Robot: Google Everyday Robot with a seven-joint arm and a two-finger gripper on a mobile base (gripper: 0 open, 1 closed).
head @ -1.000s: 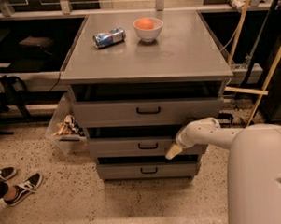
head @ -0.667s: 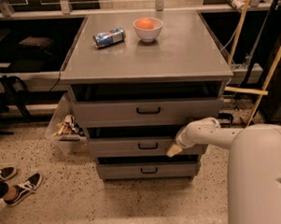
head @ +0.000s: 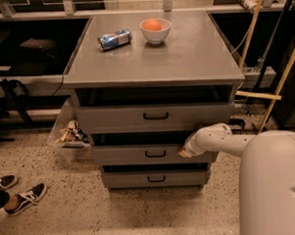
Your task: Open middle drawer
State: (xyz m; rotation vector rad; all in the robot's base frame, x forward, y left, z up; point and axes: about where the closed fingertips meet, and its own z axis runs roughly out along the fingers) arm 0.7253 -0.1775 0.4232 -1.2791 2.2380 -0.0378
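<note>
drawer unit (head: pixel 184 54) in grey metal fills the middle of the view, with three fronts stacked under a flat top. middle drawer (head: pixel 122 156) is the second front down, at about 6 o'clock from the centre of the view, with a dark gap showing above its upper edge. its small black loop handle (head: pixel 155 153) sits mid-front. the gripper (head: pixel 183 151) is at 3 o'clock of that handle, near it but not on it, up against the right part of the middle drawer's front by the upper edge. whether it is released or clenched cannot be told here. the pale arm (head: pixel 212 137) runs from the gripper toward 4 o'clock into the robot's rounded body (head: pixel 273 182) (which covers the lower right corner).

the top drawer (head: pixel 113 118) lies at 12 o'clock of the middle one and the bottom drawer (head: pixel 123 180) at 6 o'clock. on the top surface a white bowl (head: pixel 155 35) holds an orange (head: pixel 153 24), and a can (head: pixel 114 39) lies on its side at 9 o'clock of the bowl, apart from it. a clear bin (head: pixel 70 137) stands on the speckled floor at 9 o'clock of the unit, with a pair of sneakers (head: pixel 23 196) at 8 o'clock.
</note>
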